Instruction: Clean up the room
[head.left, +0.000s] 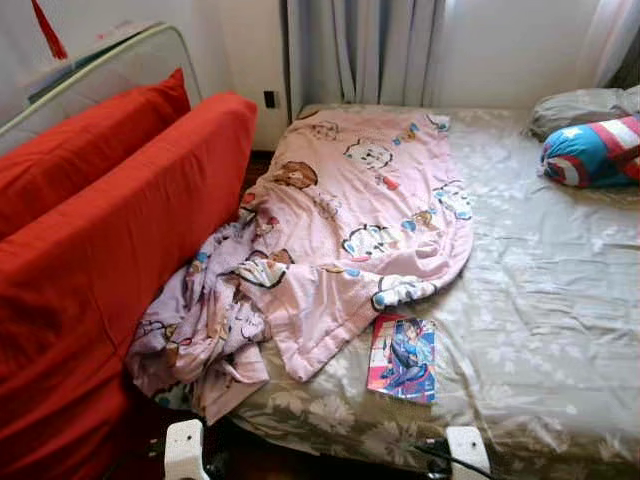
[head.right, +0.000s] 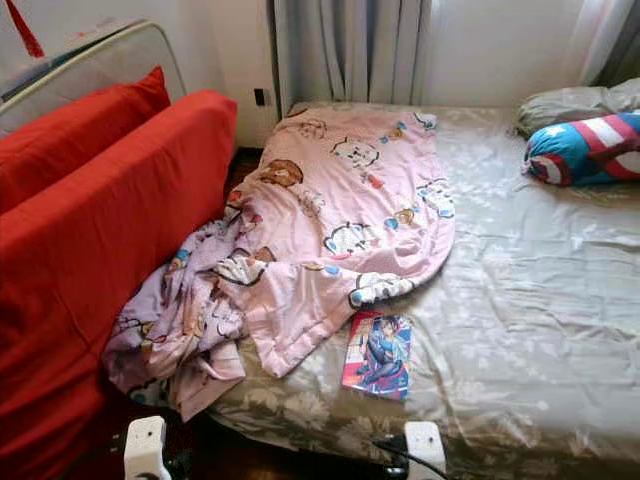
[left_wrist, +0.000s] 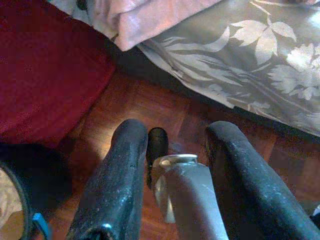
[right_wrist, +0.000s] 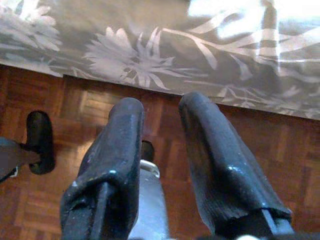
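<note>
A pink cartoon-print blanket lies rumpled across the left half of the bed, and its bunched end spills over the bed's near left corner. A colourful comic book lies flat on the grey floral sheet near the front edge, just right of the blanket. Both arms hang low in front of the bed. My left gripper is open above the parquet floor, near the blanket's hanging corner. My right gripper is open too, over the floor by the sheet's edge.
A red sofa with a red cushion stands tight against the bed's left side. A star-and-stripe round cushion and a grey pillow lie at the far right. Grey curtains hang behind the bed. A narrow strip of wooden floor runs along the bed's front.
</note>
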